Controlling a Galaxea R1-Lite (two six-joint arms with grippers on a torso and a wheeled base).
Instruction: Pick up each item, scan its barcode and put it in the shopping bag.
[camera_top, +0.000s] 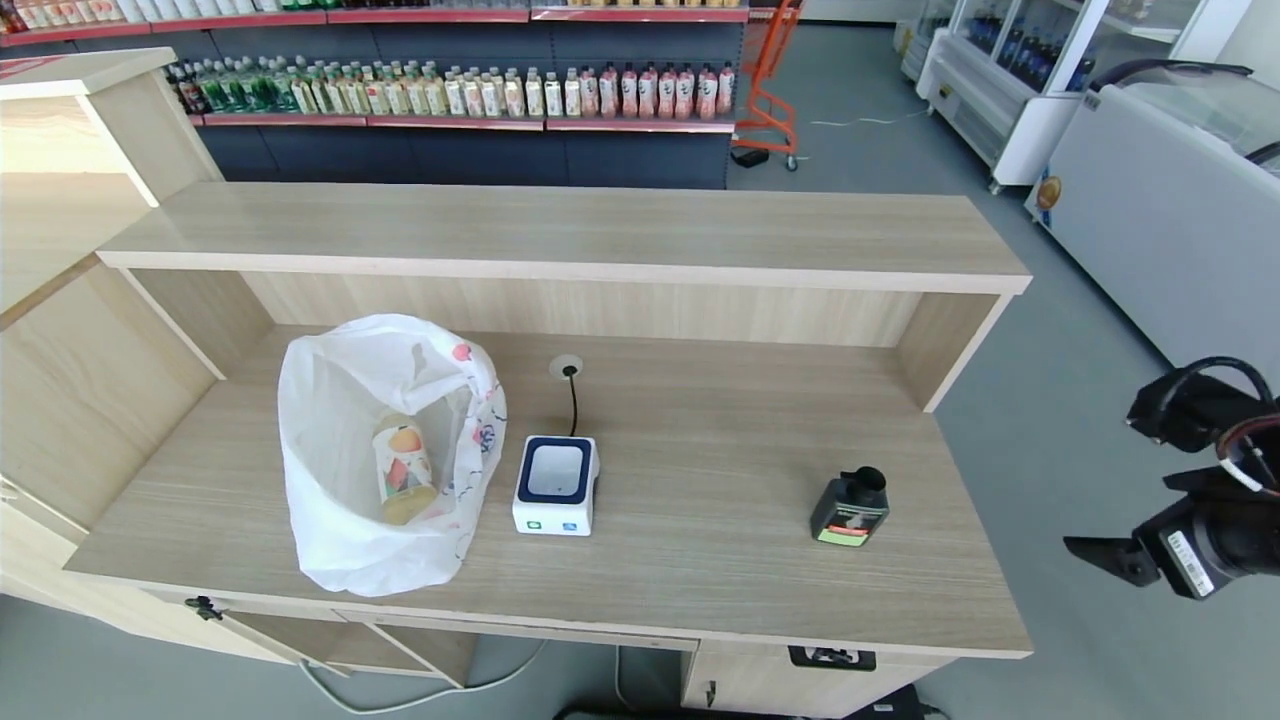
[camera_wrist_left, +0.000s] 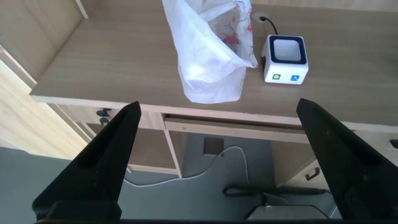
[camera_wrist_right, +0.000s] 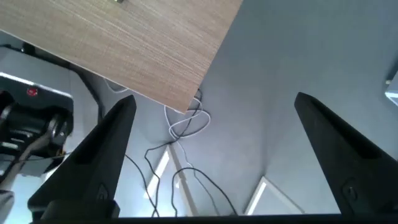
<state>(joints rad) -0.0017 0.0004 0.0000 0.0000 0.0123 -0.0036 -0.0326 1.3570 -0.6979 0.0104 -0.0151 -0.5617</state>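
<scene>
bottle (camera_top: 849, 508) label shows orange and green bands, print illegible.

Left gripper (camera_wrist_left: 219, 104) wide apart and empty, both fingers (camera_wrist_left: 99, 168) angled outward from the wrist. Right gripper (camera_wrist_right: 216, 99) same: spread full width, empty. Right arm (camera_top: 1215, 545) sits far out at the robot's right, cables looped over the wrist, one black finger pointing toward the robot's left.

I note shopping bag (camera_top: 330, 540) open on counter (camera_top: 700, 570), drink (camera_top: 403, 470) inside, scanner (camera_top: 556, 485) just beside, dark bottle (camera_top: 850, 508) well apart
</scene>
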